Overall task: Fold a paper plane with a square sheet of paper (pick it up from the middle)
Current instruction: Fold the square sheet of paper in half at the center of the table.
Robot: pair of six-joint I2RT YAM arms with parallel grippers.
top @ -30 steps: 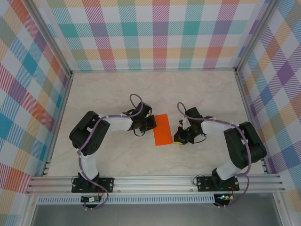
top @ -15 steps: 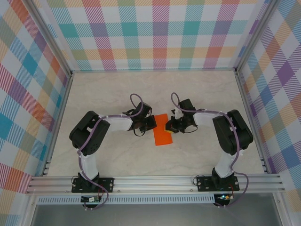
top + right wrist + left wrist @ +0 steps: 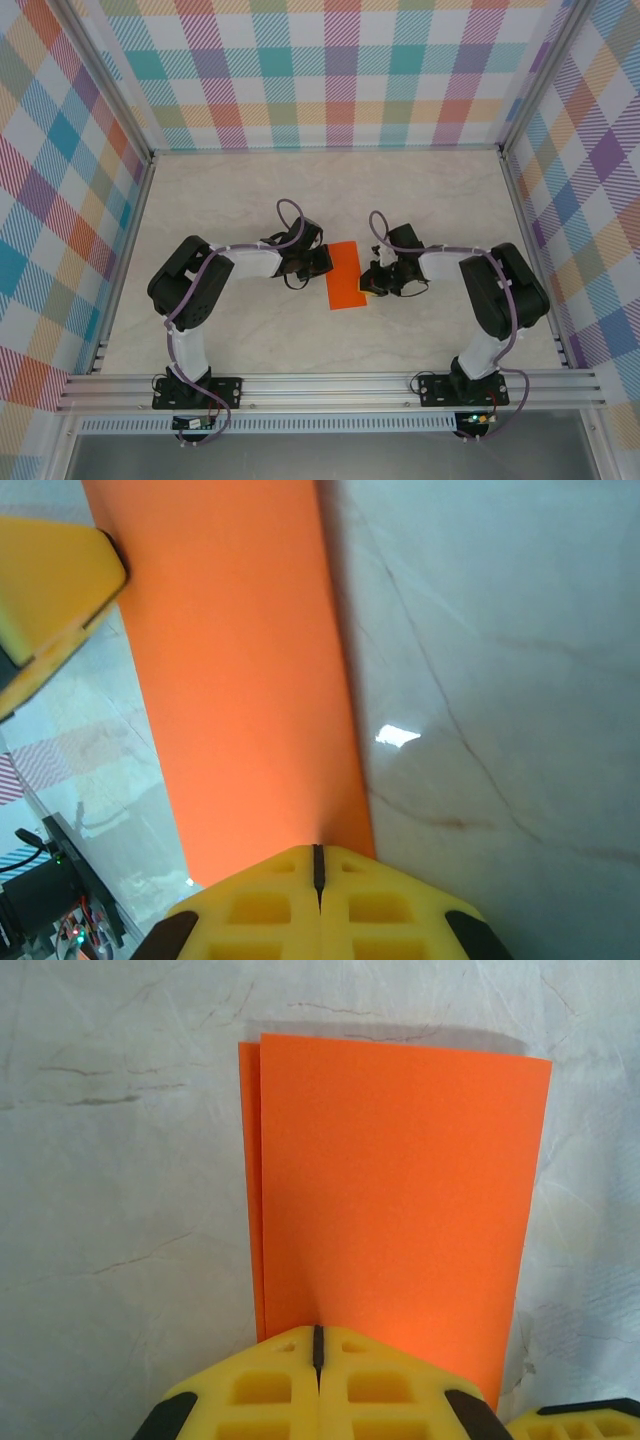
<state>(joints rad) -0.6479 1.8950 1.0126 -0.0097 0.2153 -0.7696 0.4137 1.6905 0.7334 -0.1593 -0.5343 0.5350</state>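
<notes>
Top view, sheet: the square sheet of paper [image 3: 347,276] lies flat near the middle of the pale marbled surface [image 3: 250,200], doubled over into an upright orange rectangle.
Top view, left tool: the left tool [image 3: 322,262] sits at the sheet's left long edge, near its far end, with its arm reaching in from the left.
Top view, right tool: the right tool [image 3: 370,284] sits at the opposite long edge, a little nearer the arm bases, so the sheet lies between the two.
Top view, surroundings: checked walls [image 3: 340,70] stand on three sides.
Left wrist view, tool: the left tool [image 3: 318,1332] has its yellow fingers [image 3: 260,1390] pressed together, no gap along the seam, and nothing clamped between them that I can see.
Left wrist view, sheet: the sheet [image 3: 400,1180] starts under those fingers and runs away from them. Its near edge is hidden under the fingers. A thin strip of the lower layer peeks out along the left.
Left wrist view, other tool: a yellow corner of the right tool [image 3: 575,1422] shows at the sheet's near right corner.
Right wrist view, tool: the right tool [image 3: 318,852] is likewise closed tight, tips meeting over the sheet's near edge.
Right wrist view, sheet: the sheet [image 3: 240,680] stretches up and leftward from the tips, lying on the surface [image 3: 500,680].
Right wrist view, other tool: the left tool [image 3: 50,590] sits at the sheet's far left side.
</notes>
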